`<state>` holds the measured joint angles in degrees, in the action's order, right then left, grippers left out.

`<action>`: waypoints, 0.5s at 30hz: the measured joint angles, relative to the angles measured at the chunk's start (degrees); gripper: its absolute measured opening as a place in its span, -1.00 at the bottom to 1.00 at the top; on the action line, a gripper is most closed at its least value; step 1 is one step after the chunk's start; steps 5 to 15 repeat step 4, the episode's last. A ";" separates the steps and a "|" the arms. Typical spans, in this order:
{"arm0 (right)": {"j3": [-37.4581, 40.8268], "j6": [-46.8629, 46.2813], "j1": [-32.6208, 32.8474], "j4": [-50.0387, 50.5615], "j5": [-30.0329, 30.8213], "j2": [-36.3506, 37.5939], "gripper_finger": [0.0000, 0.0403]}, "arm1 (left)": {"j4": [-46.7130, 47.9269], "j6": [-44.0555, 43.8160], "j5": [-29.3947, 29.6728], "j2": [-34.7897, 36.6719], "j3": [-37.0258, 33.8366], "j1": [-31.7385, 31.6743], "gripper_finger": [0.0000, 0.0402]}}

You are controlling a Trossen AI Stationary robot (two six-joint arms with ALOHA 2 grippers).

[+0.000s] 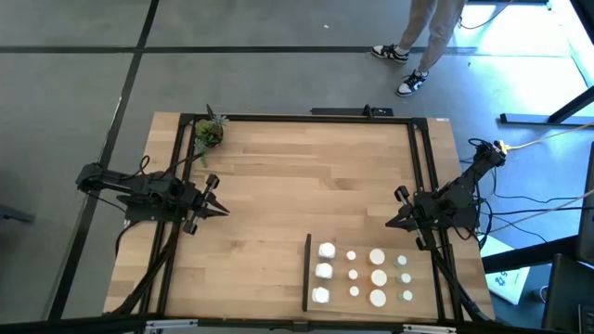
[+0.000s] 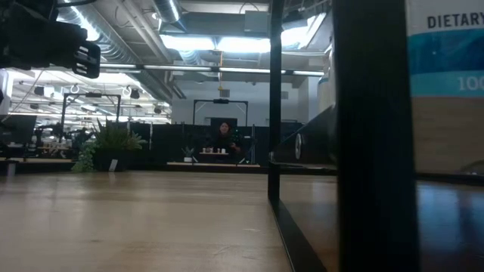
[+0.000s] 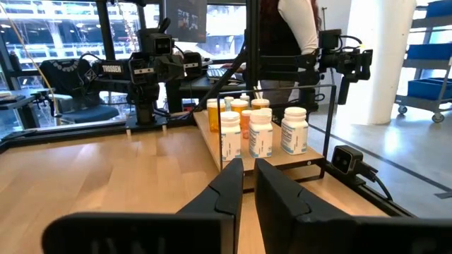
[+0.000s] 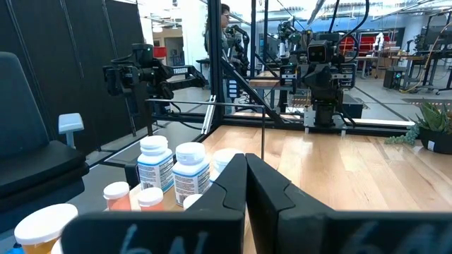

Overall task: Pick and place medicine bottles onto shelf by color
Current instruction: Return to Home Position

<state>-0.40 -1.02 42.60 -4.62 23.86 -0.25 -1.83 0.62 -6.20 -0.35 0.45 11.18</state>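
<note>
The medicine bottles stand upright on their bases in rows on the shelf, a light-wood panel near the table's front right with a black upright strip on its left edge. The left wrist view shows white bottles in front of orange ones. In the right wrist view white bottles stand close by. My left gripper hovers level over the table's left side, shut, pointing right. My right gripper hovers level just beyond the shelf's far right, shut, pointing left.
A small potted plant stands at the far left corner. Black frame rails run along both table sides. Bare wood lies between the arms. A person walks on the floor beyond the far edge. Cables trail off to the right.
</note>
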 joint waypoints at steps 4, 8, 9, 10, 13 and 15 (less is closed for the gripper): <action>0.00 0.00 -0.01 0.00 0.00 0.00 -0.97 | -0.01 0.00 0.01 -0.01 0.00 0.00 -0.87; 0.00 0.00 -0.01 0.00 0.00 0.00 -0.97 | -0.01 0.00 0.01 -0.01 0.00 0.00 -0.87; 0.00 0.00 -0.01 0.00 0.00 0.00 -0.97 | -0.01 0.00 0.01 -0.01 0.00 0.00 -0.87; 0.00 0.00 -0.01 0.00 0.00 0.00 -0.97 | -0.01 0.00 0.01 -0.01 0.00 0.00 -0.87; 0.00 0.00 -0.01 0.00 0.00 0.00 -0.97 | -0.01 0.00 0.01 -0.01 0.00 0.00 -0.87; 0.00 0.00 -0.01 0.00 0.00 0.00 -0.97 | -0.01 0.00 0.01 -0.01 0.00 0.00 -0.87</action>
